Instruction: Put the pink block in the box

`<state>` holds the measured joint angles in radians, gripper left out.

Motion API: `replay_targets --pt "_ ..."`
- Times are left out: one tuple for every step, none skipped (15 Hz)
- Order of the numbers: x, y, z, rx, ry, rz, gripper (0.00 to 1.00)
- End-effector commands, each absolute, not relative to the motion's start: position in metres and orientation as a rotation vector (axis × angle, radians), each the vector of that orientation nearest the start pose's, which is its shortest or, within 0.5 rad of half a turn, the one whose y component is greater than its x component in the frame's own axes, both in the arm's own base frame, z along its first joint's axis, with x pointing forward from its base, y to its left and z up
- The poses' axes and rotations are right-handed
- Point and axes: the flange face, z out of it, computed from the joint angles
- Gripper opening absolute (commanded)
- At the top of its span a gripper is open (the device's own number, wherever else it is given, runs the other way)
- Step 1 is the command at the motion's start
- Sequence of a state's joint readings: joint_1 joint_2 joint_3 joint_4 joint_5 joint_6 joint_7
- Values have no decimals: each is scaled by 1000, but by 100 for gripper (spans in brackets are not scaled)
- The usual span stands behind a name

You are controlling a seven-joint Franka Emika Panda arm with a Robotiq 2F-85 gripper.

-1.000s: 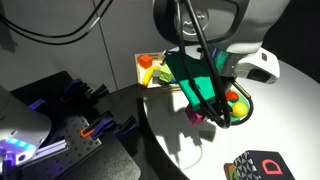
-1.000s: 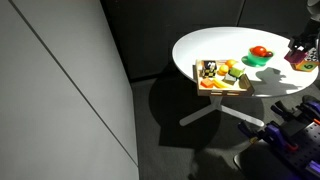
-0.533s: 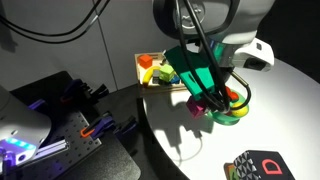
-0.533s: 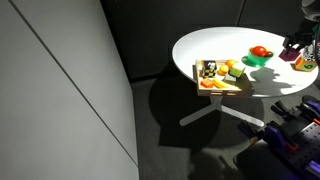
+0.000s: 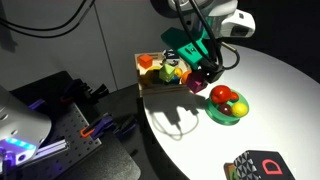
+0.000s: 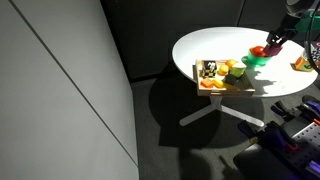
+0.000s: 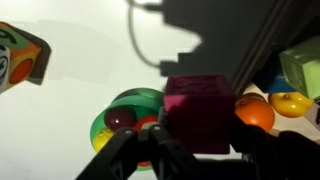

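Wrist view shows the end effector (image 7: 195, 146) clamped on the pink block (image 7: 198, 108), which has lifted clear of the tabletop (image 5: 282, 98) and swung past the green bowl (image 5: 228, 110) toward the box (image 5: 138, 70), so I reckon only the final carry and release remain.

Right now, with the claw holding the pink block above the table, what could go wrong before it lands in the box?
1. The box looks crowded with toys; the pink block might land on them and tumble over the low wall.
2. In the wrist view the green bowl lies right behind the block held by the claw; a slip could drop it among the fruit.
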<state>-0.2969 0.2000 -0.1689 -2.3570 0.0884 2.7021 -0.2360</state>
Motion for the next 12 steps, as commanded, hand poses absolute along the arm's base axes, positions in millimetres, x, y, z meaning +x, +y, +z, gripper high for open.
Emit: replay_targets --pt "486 -208 280 -3129 408 -296 31" --pt "491 -198 284 -3130 379 -308 31" --pt "494 -189 287 -3131 354 -315 31" --pt "498 -180 289 -3129 332 -325 31" --pt "501 -171 291 -3125 315 -330 31" --pt "503 -159 294 -3119 288 -324 31" --pt "505 -150 295 -3116 263 -328 31" --pt "507 -140 297 -3109 237 -328 31" --pt "508 -130 298 -3102 216 -332 31" --pt "509 -120 299 -3092 194 -334 31" --pt "510 -110 300 -3080 177 -335 31" --pt "511 -101 300 -3067 164 -332 31"
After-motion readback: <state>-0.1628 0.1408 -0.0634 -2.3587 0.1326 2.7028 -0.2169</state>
